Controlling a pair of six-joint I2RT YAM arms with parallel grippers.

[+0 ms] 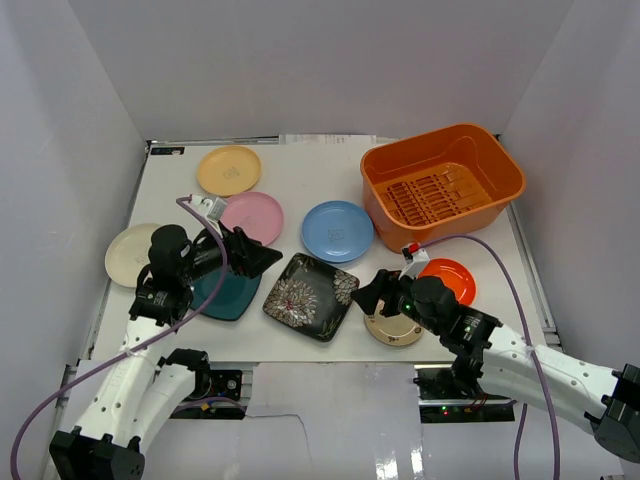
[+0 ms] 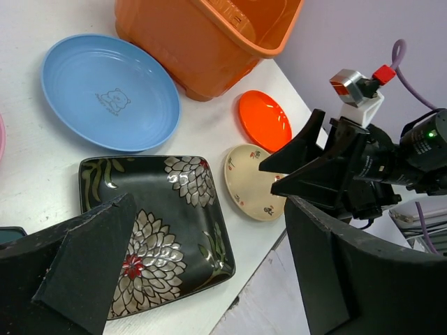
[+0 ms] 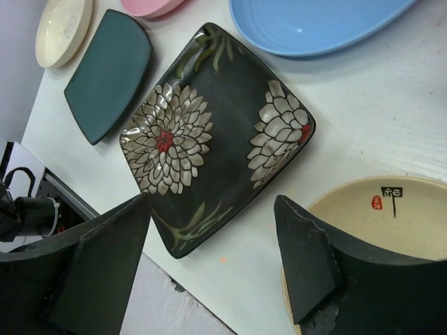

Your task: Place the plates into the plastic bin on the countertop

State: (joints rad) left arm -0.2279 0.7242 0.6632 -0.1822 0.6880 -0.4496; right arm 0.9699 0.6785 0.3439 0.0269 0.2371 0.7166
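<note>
Eight plates (image 1: pixel 337 230) lie on the countertop (image 1: pixel 300 175), all outside the plastic bin (image 1: pixel 500 185) at far right. Left gripper (image 1: pixel 262 257) hangs over the teal plate (image 1: pixel 230 296), fingers spread. Right gripper (image 1: pixel 368 293), likewise spread, hangs between the black floral plate (image 1: pixel 310 296) and the beige plate (image 1: pixel 395 331).

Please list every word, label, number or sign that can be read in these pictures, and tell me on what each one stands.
No text here can be read as words.
beige plate: a black brush character and a red seal stamp, too small to read.
blue plate: a small animal figure, no letters.
cream plate: a faint mark, blurred.
yellow plate: a faint mark, too small.
</note>
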